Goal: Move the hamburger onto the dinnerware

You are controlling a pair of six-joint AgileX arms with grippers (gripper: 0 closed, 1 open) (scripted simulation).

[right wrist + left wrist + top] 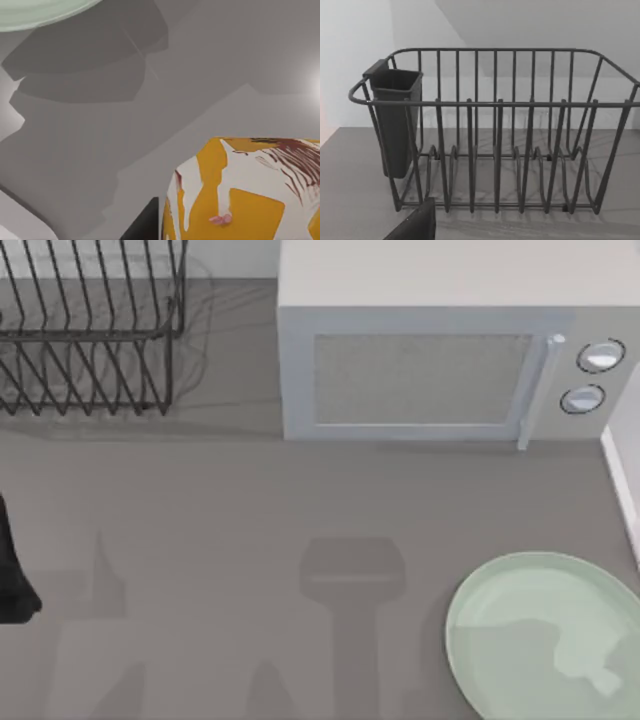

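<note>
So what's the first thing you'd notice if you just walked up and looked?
Probably the big white microwave at the back of the table, with the black wire dish rack in the back left corner. Next, the pale green plate at the front right, with nothing on it yet. In the right wrist view, the orange-and-white hamburger looms up close.

The desk is a plain grey surface. A white microwave stands on it at the back. Left of the microwave, also at the back, sits a black wire dish rack with a dark cutlery cup hung at one end. In front of the microwave and toward its right, a pale mint-green plate lies flat on the desk.
</note>
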